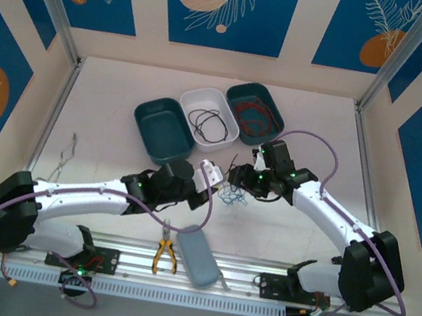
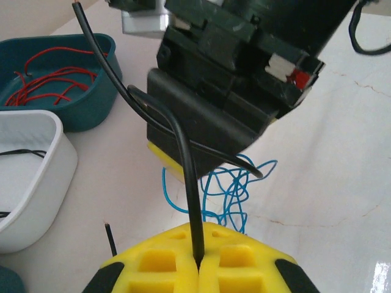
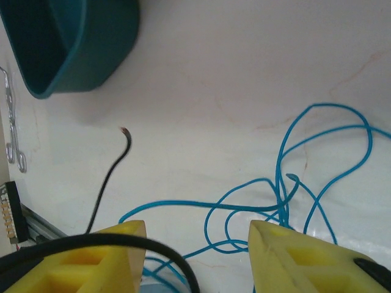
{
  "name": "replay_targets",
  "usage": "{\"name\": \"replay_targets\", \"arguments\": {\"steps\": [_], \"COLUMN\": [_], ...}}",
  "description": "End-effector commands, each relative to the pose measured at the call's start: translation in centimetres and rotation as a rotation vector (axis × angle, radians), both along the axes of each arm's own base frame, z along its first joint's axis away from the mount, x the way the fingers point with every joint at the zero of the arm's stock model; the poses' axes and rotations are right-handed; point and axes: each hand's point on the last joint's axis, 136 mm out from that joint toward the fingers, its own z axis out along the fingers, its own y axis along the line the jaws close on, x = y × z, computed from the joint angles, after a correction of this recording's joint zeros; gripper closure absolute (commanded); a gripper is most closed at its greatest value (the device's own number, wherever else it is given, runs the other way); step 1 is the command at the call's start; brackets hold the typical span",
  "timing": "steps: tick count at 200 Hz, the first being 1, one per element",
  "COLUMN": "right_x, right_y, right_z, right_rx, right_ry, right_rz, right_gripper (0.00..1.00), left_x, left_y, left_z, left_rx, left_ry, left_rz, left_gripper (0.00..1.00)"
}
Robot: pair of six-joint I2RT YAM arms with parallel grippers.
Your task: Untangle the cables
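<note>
Left end effector (image 2: 198,268) pinches tight on the black cable (image 2: 188,177), which rises away toward the far side. Blue cable (image 3: 282,210) lies heaped on the desk (image 3: 244,73) directly under the right end effector (image 3: 194,235) (jaws partly apart, nothing between them), so the right arm's nearer.

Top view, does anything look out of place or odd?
The blue cable lies tangled on the table, outside the bins; yellow-handled pliers and a grey case sit askew across the near rail.
</note>
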Motion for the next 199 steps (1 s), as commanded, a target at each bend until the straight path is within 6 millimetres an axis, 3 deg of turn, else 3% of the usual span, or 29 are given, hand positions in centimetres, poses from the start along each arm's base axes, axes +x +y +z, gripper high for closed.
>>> {"name": "replay_targets", "arguments": {"steps": [1,47,89,143,199], "right_x": [-1.3,-1.3,-1.1,-1.1,-1.4], "right_y": [0.1,-2.9,-5.1,-6.8,-7.6], "right_z": [-1.1,-3.9,-6.1,-7.3,-7.8], "right_rx": [0.0,-0.16,-0.172,-0.172,-0.173], "right_ry": [0.061,0.126,0.187,0.22,0.24], "right_rz": [0.011,-0.067,-0.138,-0.197,-0.226], "right_gripper": [0.51,0.52,0.52,0.53,0.53], "left_x": [0.5,1.6,2.1,2.2,3.9], "left_y": [-0.5,0.7,2.9,5.2,8.6], "left_z": [1.4,3.2,6.1,9.5,13.8], "left_rx": [-0.027,-0.054,-0.097,-0.163,-0.218], "left_ry": [-0.01,-0.051,-0.094,-0.126,-0.179], "left_rz": [0.022,0.11,0.188,0.246,0.367], "left_gripper": [1.0,1.0,1.0,1.0,1.0]}}
